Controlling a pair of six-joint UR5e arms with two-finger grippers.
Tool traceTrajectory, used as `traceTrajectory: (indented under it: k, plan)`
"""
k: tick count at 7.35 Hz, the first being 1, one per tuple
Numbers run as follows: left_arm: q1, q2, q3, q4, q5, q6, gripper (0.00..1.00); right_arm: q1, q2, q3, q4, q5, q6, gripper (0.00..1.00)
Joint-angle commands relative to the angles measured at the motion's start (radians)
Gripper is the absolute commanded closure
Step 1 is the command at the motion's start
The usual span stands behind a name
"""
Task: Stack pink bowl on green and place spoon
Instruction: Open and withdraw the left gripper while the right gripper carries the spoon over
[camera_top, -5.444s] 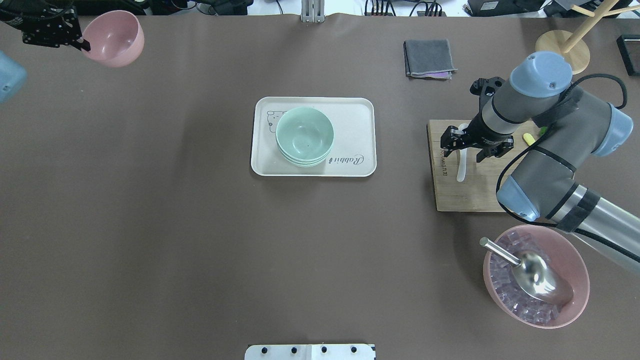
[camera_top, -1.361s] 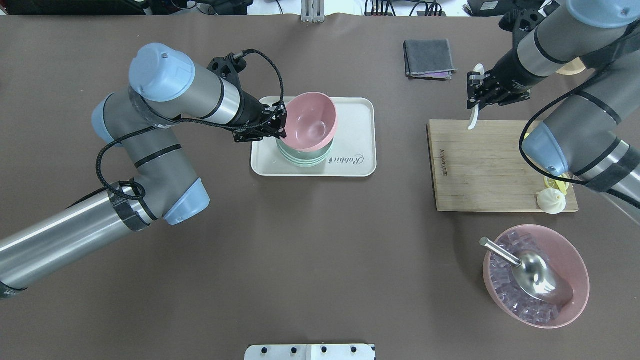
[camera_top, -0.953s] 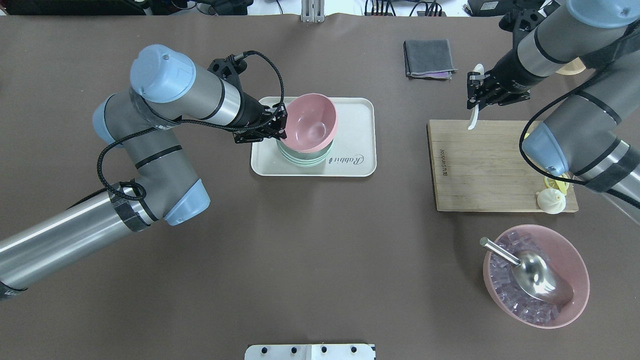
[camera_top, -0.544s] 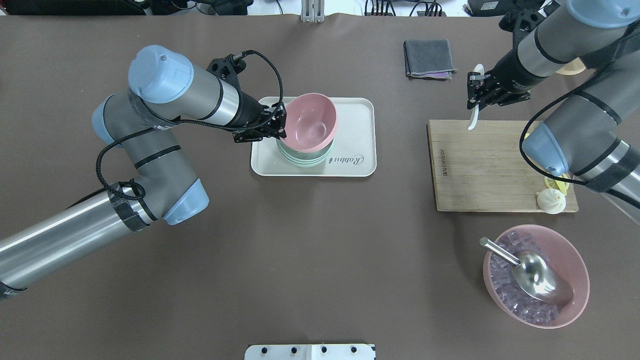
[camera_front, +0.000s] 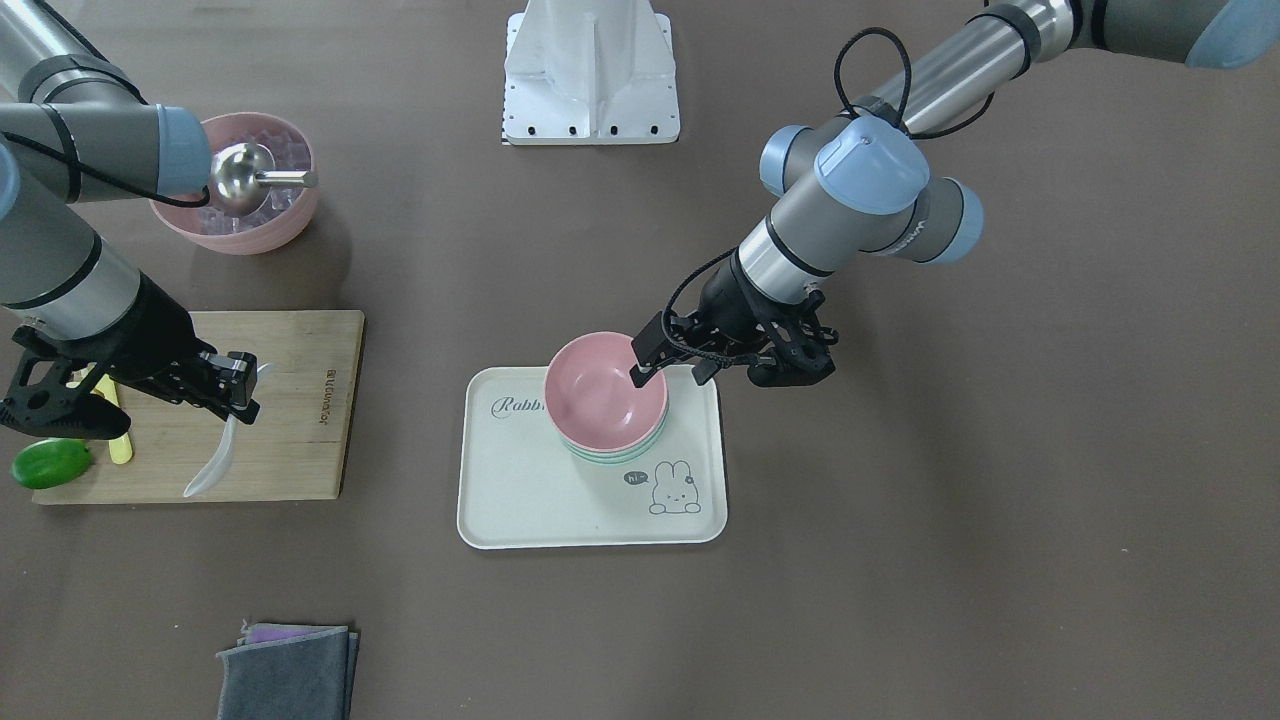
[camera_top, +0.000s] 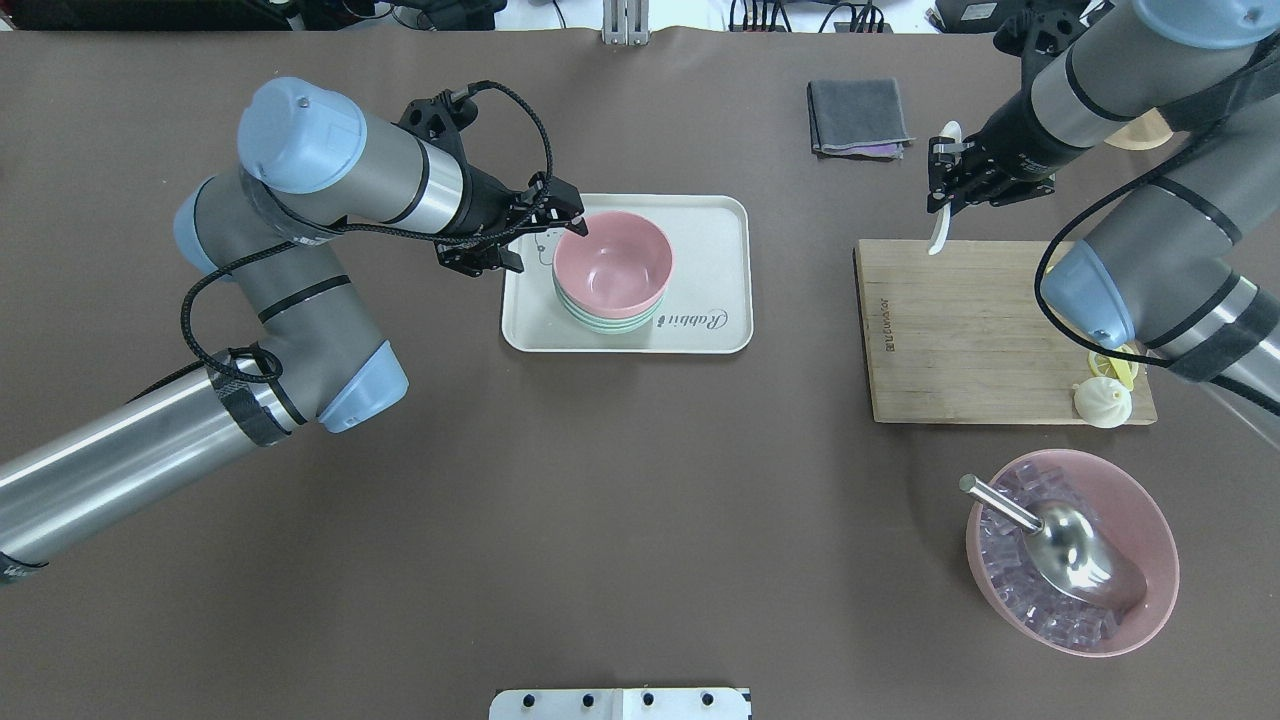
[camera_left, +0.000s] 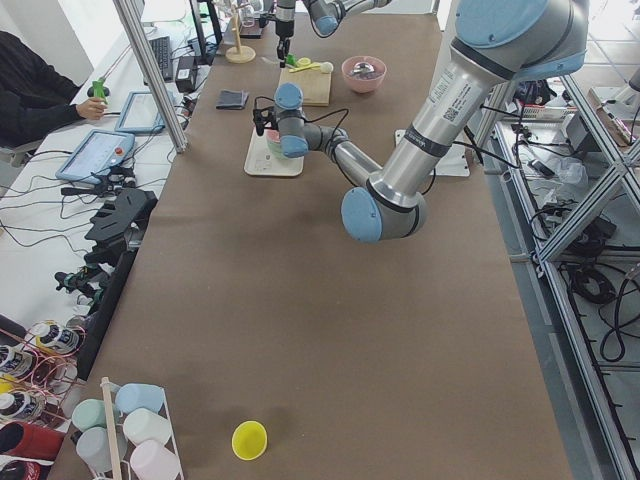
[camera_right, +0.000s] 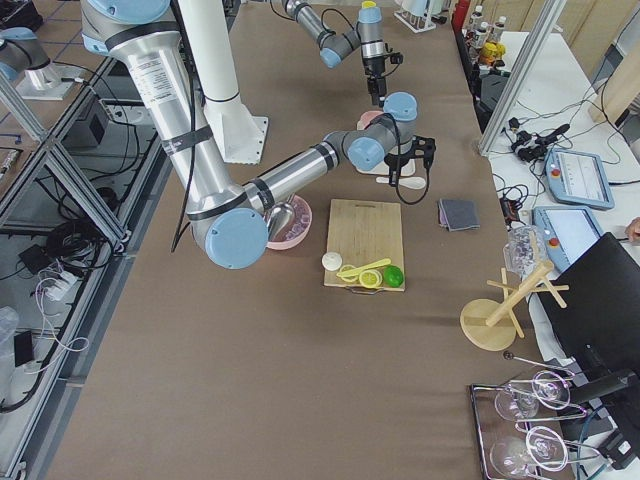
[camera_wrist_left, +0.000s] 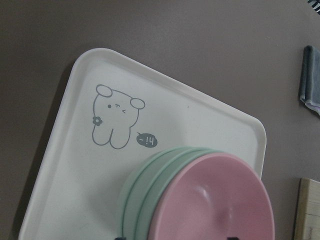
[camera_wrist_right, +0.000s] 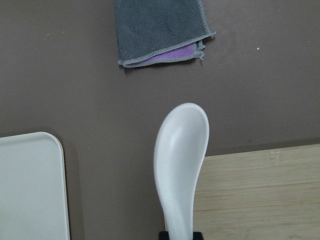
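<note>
Pink bowl (camera_top: 612, 262) sits nested upright in the green bowls (camera_top: 600, 322) on the tray (camera_top: 710, 220), right under the tips of my left pincer (camera_front: 670, 376). Its jaws stand well apart with nothing between them, one tip over the bowl's rim and the other outside it. I judge the stacking done and the spoon step next.

My right pincer (camera_top: 945, 185) is clamped on the white spoon (camera_top: 938, 232), gripping the handle. The scoop end reaches out beyond the fingertips over the near edge of the chopping board (camera_top: 980, 330). The stack lies well off to that pincer's side, across bare table.

The spoon looks light, stiff and glossy, so I expect it to be slippery. With only a narrow handle pinched between two flat fingers, it could pivot or slide on a quick swing. It may be ceramic, which I cannot confirm, so I would treat it as chippable. Holding at the handle suits me, since it leaves the scoop free to go down into the pink bowl first. That bowl looks smooth and light, and may shift in its nest if knocked.
</note>
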Motion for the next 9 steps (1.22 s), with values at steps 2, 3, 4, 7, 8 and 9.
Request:
traceTrajectory:
  k: [2,3,4,7,8,9]
  plan:
    - [-0.069,0.019,-0.017,-0.005,-0.044,0.003,0.02,-0.005,0.079,0.038,0.048,0.008,0.006,1.0]
    - [-0.116,0.051,-0.026,-0.02,-0.096,0.006,0.02,-0.043,0.114,0.026,0.12,0.007,0.041,1.0]
    - [-0.143,0.098,-0.024,-0.079,-0.118,0.015,0.02,-0.095,0.18,-0.012,0.171,-0.014,0.111,1.0]
    - [-0.166,0.136,-0.017,-0.1,-0.119,0.061,0.02,-0.232,0.346,-0.057,0.205,-0.097,0.559,1.0]
    - [-0.166,0.142,-0.015,-0.101,-0.119,0.06,0.02,-0.25,0.38,-0.057,0.203,-0.099,0.707,1.0]
    - [-0.166,0.143,-0.014,-0.101,-0.118,0.06,0.02,-0.273,0.397,-0.057,0.199,-0.097,0.804,1.0]
